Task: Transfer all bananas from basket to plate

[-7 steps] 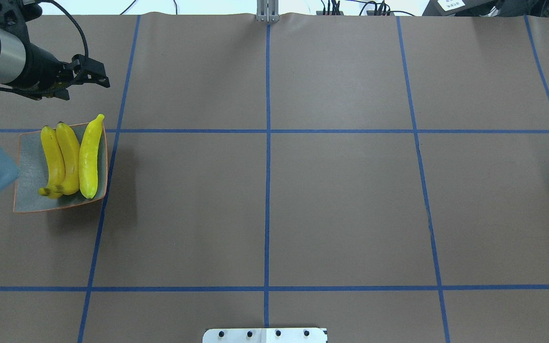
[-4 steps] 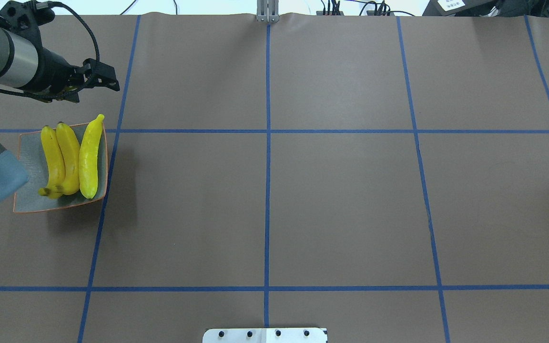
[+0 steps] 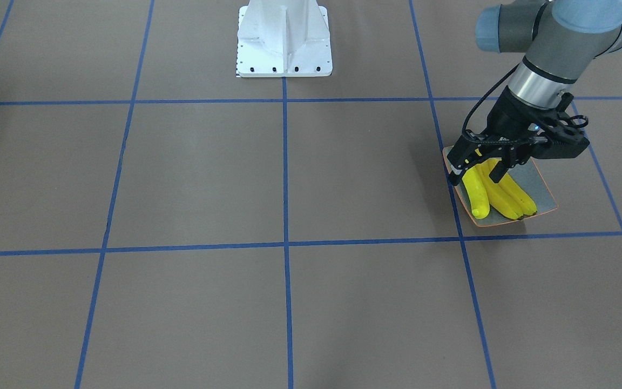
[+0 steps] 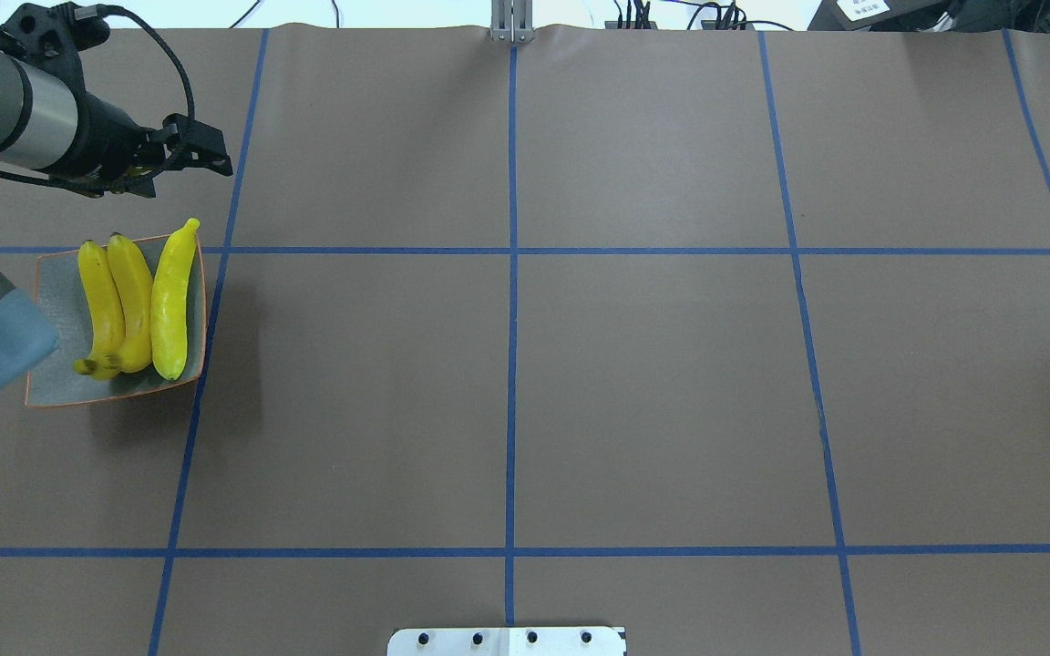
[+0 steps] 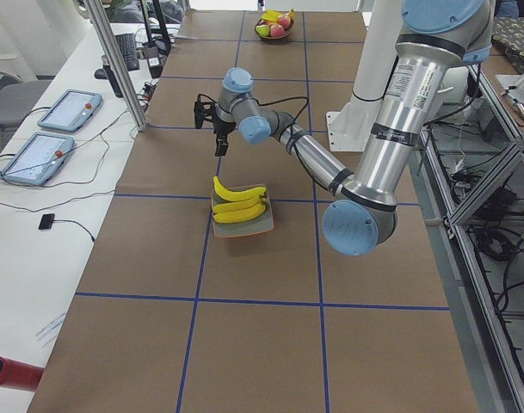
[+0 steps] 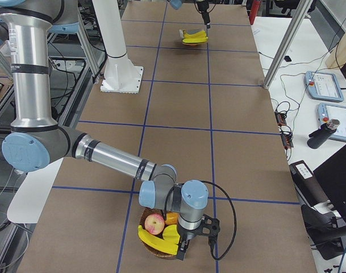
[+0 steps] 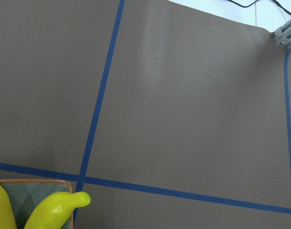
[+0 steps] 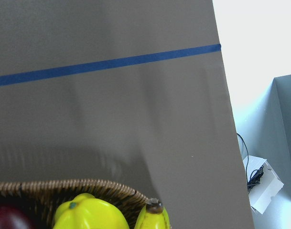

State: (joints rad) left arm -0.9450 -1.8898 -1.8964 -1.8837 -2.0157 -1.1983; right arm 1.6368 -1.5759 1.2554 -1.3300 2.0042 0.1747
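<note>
So, we see three curved yellow bananas (image 4: 133, 305) lying side by side on the squarish grey-blue glossy plate with a thin orange rim (image 4: 60, 292). A fourth yellow banana (image 6: 154, 239) sits in the brown wicker basket (image 8: 64, 187). The left gripper (image 3: 473, 172) hovers near the plate's far edge, fingers spread and empty. The right gripper (image 6: 183, 250) is at the basket, and it's open. The white label (image 4: 862, 7) is too small to read.

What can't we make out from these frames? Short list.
- Basket contents: the right wrist view cuts them off at its bottom edge, and exterior right has the gripper in front.
- Bananas on the plate: in the front-facing view the left gripper covers their upper ends.
</note>
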